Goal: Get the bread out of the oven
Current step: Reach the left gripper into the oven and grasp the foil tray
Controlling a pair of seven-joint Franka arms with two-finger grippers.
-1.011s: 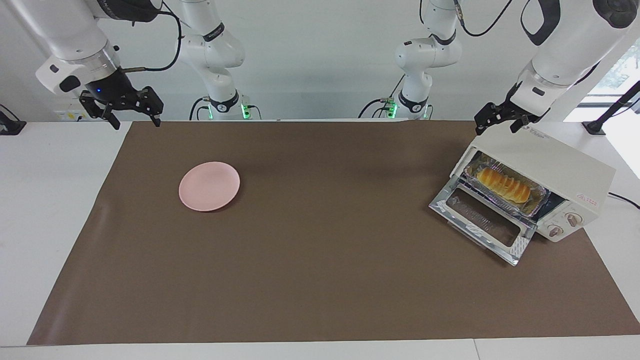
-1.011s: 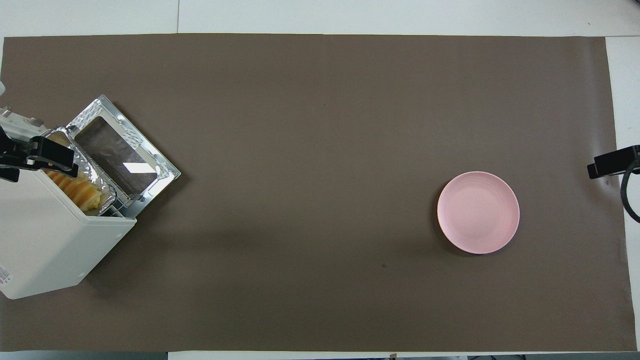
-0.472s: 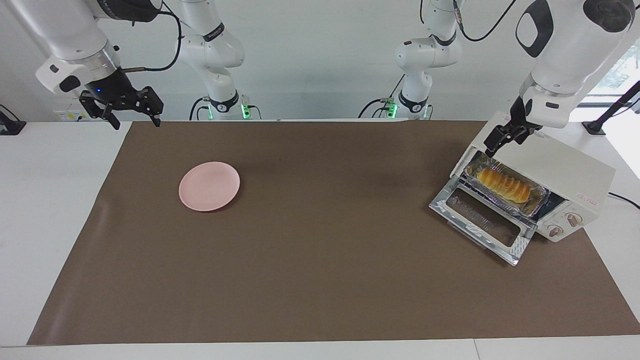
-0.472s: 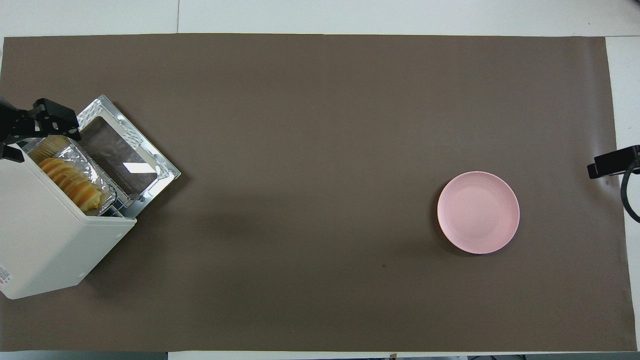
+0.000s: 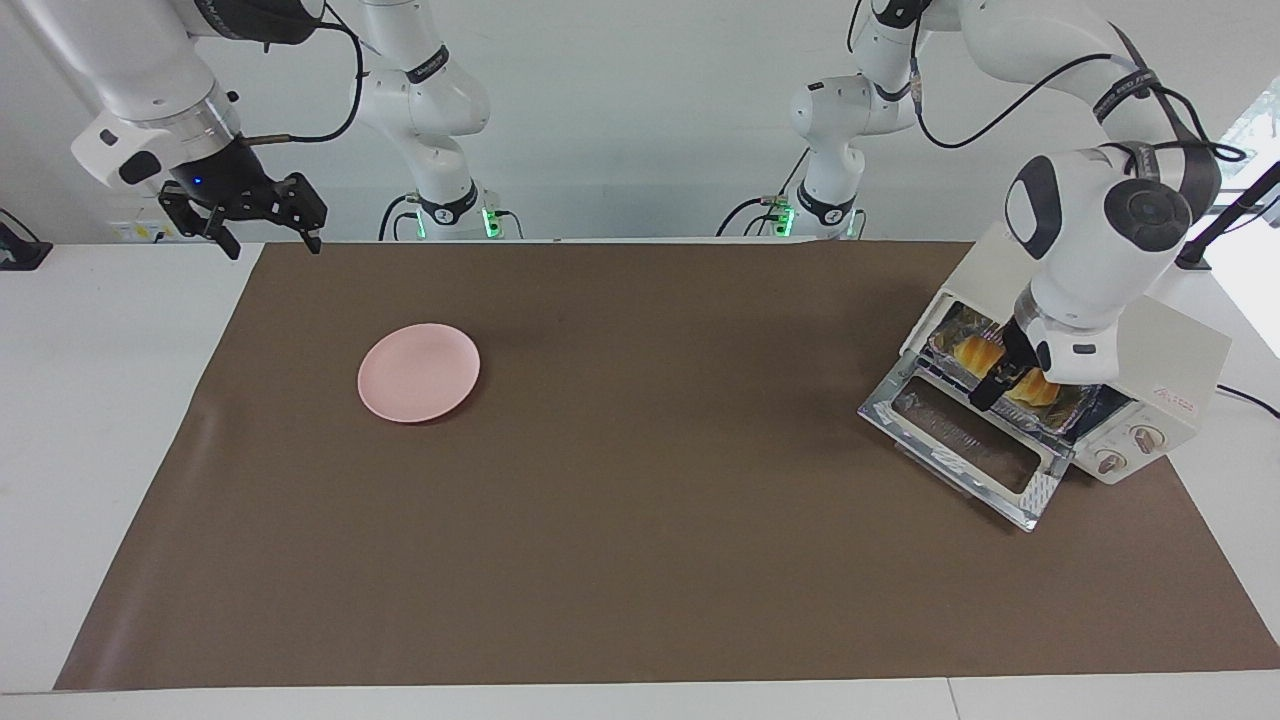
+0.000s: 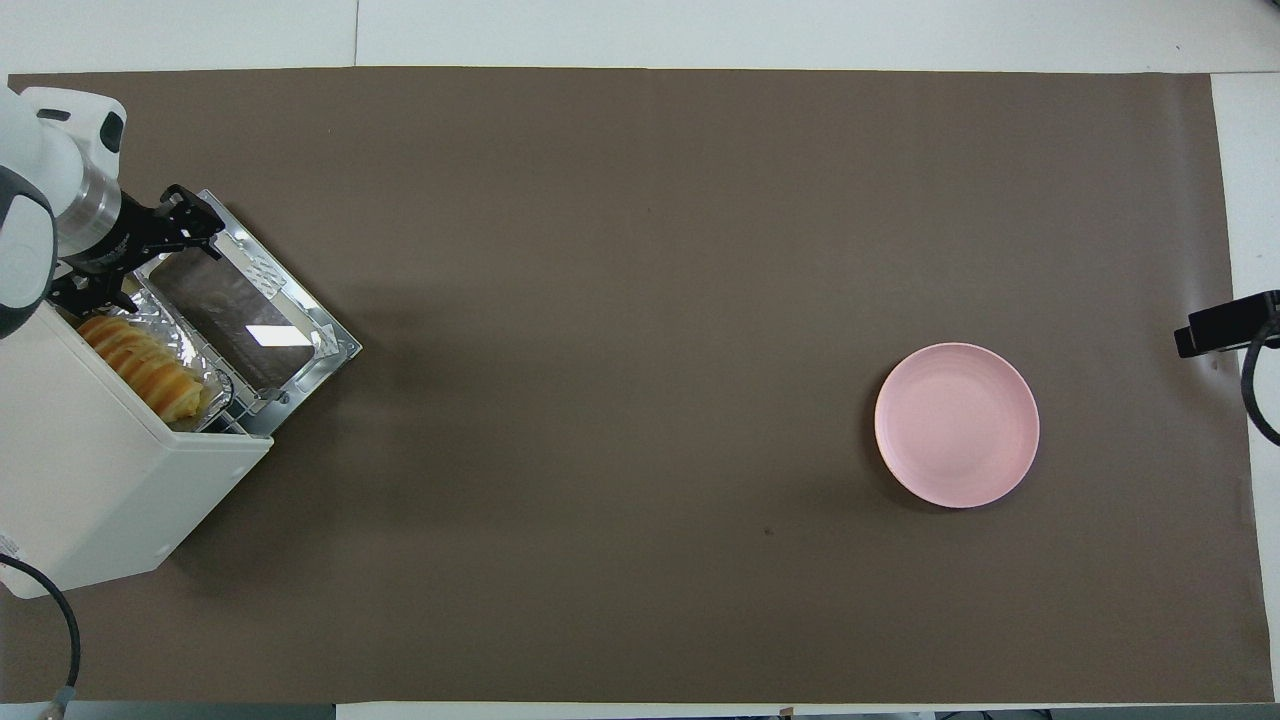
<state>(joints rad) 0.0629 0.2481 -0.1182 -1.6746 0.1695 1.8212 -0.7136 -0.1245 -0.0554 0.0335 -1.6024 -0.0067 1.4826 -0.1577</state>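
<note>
The cream-white oven (image 5: 1150, 335) stands at the left arm's end of the table with its glass door (image 5: 965, 440) dropped open. The golden bread (image 5: 968, 350) lies in a silver foil tray (image 5: 1072, 412) on the rack inside. My left gripper (image 5: 1000, 385) is open and hangs in front of the oven's opening, over the tray's front edge and across the loaf's middle. I cannot tell whether it touches the loaf. In the overhead view the left gripper (image 6: 135, 255) is over the door's hinge side, beside the bread (image 6: 140, 365). My right gripper (image 5: 265, 228) waits open.
A pink plate (image 5: 419, 372) lies on the brown mat toward the right arm's end; it also shows in the overhead view (image 6: 957, 425). The oven's two knobs (image 5: 1128, 450) face away from the robots. Its cable (image 5: 1250, 398) trails off the table's end.
My left arm has swung from above the oven's top, forward and down, to in front of its opening. The right arm, the bread and the plate have not moved.
</note>
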